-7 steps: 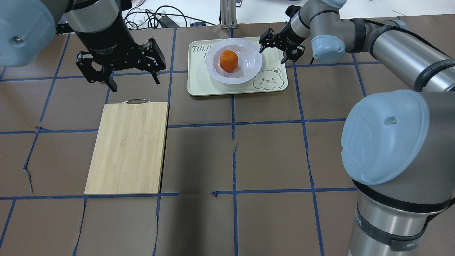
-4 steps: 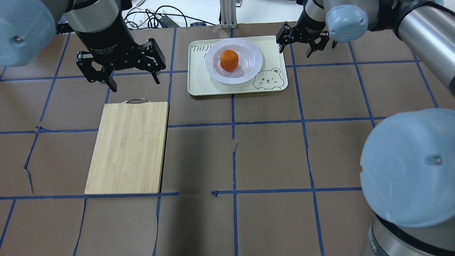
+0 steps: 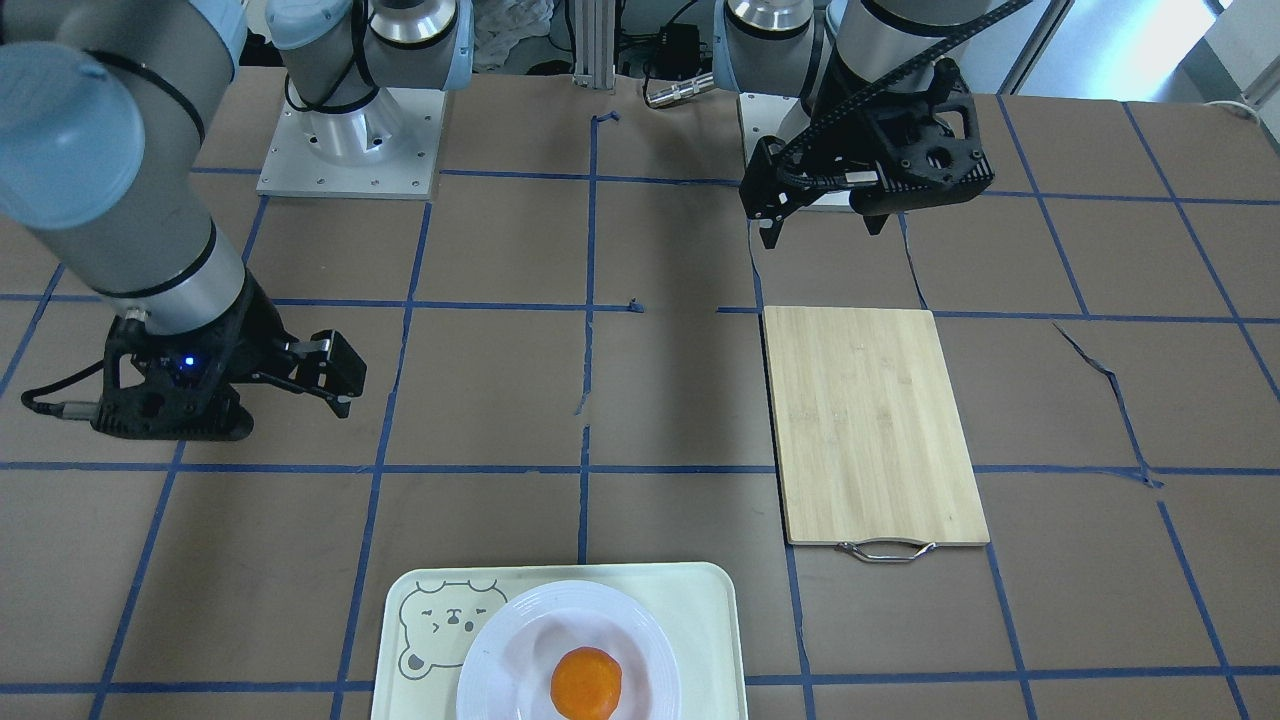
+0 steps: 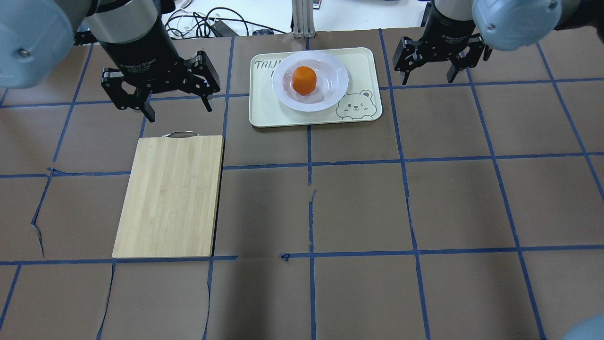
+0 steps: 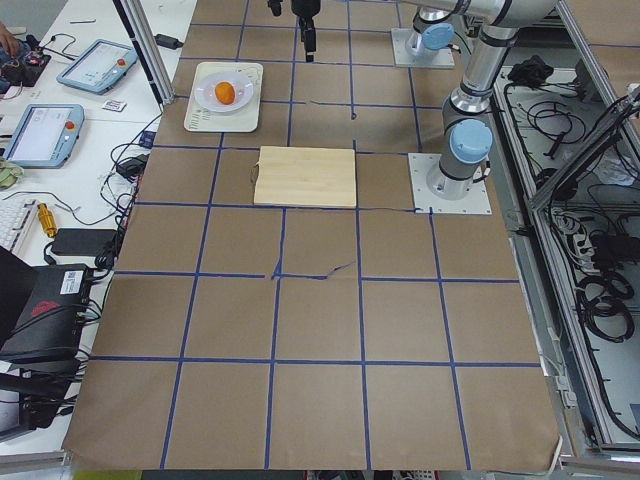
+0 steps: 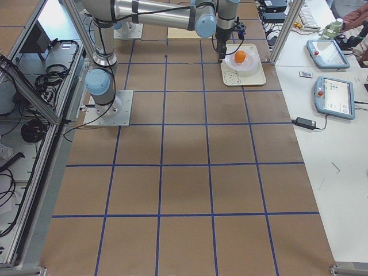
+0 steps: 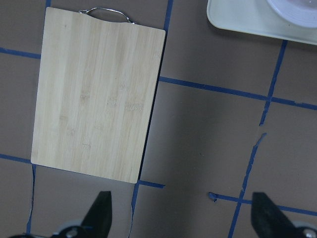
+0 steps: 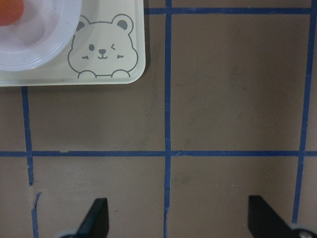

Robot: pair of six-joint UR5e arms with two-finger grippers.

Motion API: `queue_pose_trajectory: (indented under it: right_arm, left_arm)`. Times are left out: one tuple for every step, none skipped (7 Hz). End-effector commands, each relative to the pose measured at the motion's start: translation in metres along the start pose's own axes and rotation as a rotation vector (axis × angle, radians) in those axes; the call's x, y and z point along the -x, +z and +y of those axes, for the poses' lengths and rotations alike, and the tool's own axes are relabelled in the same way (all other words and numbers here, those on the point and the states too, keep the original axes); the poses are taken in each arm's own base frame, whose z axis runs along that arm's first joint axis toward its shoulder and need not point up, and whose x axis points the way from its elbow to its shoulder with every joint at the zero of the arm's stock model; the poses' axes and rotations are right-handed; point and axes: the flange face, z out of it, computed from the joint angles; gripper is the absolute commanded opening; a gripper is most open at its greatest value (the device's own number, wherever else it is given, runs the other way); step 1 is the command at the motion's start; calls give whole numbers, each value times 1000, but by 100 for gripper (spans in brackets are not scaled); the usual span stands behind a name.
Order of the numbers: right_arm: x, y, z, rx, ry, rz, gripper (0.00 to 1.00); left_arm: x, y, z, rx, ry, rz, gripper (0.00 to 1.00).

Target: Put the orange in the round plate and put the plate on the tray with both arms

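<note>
The orange (image 4: 304, 80) lies in the well of the round plate (image 4: 337, 81). That plate stands on the tray (image 4: 363, 63), by the bear drawing, at the table's far middle. My right gripper (image 4: 427, 80) hangs open and empty to the right of the tray, clear of it. Left of the tray, my left gripper (image 4: 179, 111) is open and empty above the bare table. The right wrist view shows the tray (image 8: 114, 74) corner, the plate (image 8: 44, 49) and a sliver of orange (image 8: 10, 10) at the upper left. In the front-facing view, the orange (image 3: 586, 683) shows at the bottom edge.
A bamboo cutting board (image 4: 170, 196) with a metal handle lies at the left, just nearer than the left gripper. Cables (image 4: 207, 21) and a metal post (image 4: 302, 19) sit beyond the far edge. Torn blue tape lines cross the brown table cover.
My right gripper has drawn away from the plate's right rim, swung right past the tray's edge and turned fingers-down. The left arm, plate and orange have not moved.
</note>
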Motion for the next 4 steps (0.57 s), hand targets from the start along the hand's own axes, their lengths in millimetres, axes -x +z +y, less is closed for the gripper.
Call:
queue_pose_trajectory:
  right_arm:
    - [3, -31, 36, -57, -45, 12, 100]
    - [3, -41, 46, -23, -46, 8, 100]
    - [3, -53, 50, -25, -46, 9, 100]
    - [4, -57, 52, -27, -45, 4, 100]
  left_arm:
    - [0, 0, 0, 0, 0, 0, 100]
    - [0, 0, 0, 0, 0, 0, 100]
    - [0, 0, 0, 0, 0, 0, 100]
    - [0, 0, 0, 0, 0, 0, 100]
